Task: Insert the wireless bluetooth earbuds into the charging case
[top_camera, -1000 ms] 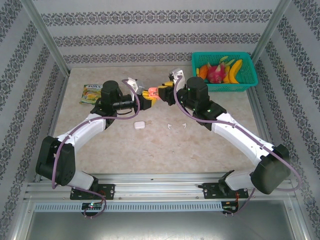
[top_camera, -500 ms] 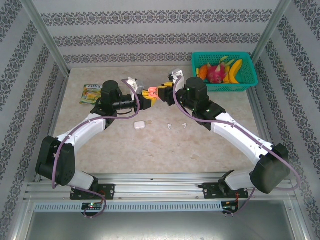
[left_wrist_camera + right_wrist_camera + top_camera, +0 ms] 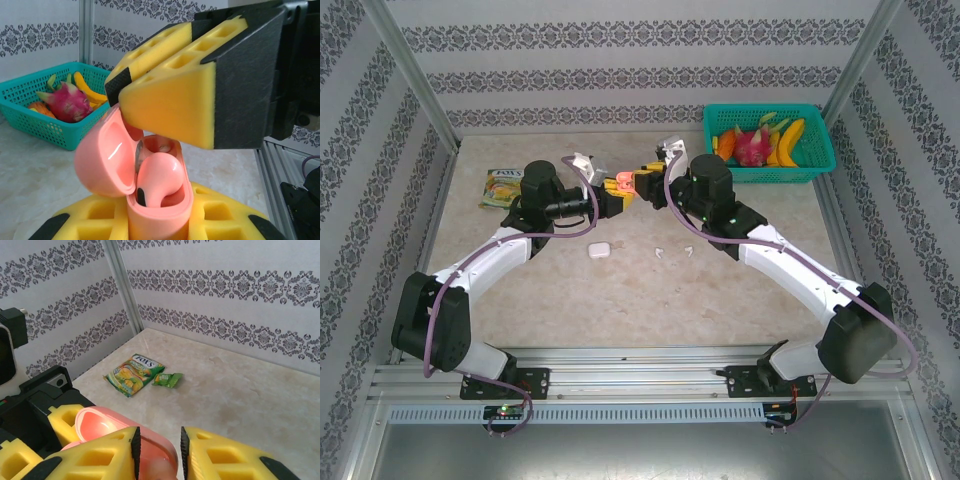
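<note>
You have little room at the meeting point. The left gripper [image 3: 611,199] and the right gripper [image 3: 638,186] face each other above the far middle of the bench [image 3: 620,310], almost tip to tip. The right gripper's yellow pads [image 3: 170,100] hang just above the open mouth of the pink case [image 3: 150,225].

The teal basket [image 3: 760,176] stands in the far right corner, close beside the right arm. The candy packet [image 3: 500,187] lies at the far left, just beside the left arm. A small green sweet [image 3: 167,380] lies next to the packet. Walls close the bench on the left, far and right sides. The widest free surface is the near half, between the two arms.

You can count two cases: the pink one and a white case [image 3: 598,250], which lies shut on the bench, near of the grippers. Two white earbuds [image 3: 660,253] lie to its right, apart from each other; their direction is too small to tell. One pink earbud [image 3: 159,177] is visible.

The left gripper is clamped on the pink case and holds it upright in the air, mouth up. Its lid [image 3: 105,160] is swung open to the side. The pink earbud sits in a well of this case, with its rounded head up and its long axis about vertical.

The right gripper's jaws stand narrow. Something pale pink and blurred is in the gap, and you cannot tell whether it is gripped.
</note>
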Robot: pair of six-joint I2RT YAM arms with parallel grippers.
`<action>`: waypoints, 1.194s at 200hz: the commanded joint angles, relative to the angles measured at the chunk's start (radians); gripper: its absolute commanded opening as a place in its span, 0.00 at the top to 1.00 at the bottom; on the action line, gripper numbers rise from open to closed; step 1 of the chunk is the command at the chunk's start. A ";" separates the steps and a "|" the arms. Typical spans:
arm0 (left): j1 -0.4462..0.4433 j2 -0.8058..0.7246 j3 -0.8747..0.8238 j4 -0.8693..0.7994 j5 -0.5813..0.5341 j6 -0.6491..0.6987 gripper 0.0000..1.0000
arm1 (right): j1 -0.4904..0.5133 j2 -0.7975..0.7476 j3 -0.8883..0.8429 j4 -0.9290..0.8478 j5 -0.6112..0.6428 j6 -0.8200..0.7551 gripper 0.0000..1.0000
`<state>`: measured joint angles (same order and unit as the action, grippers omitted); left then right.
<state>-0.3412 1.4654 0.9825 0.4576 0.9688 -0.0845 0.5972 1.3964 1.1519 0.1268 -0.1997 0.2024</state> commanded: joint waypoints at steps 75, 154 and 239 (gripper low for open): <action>-0.012 0.005 -0.018 0.066 -0.062 0.013 1.00 | -0.021 -0.005 -0.017 0.053 0.003 0.072 0.73; -0.012 0.007 -0.055 0.062 -0.118 0.035 1.00 | -0.071 0.006 -0.045 0.086 -0.035 0.207 0.74; 0.008 -0.101 -0.220 0.172 -0.421 0.041 1.00 | -0.114 0.061 -0.208 0.143 0.015 0.429 0.68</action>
<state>-0.3401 1.4368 0.7837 0.5297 0.6712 -0.0673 0.4816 1.4502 0.9680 0.2161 -0.2020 0.5610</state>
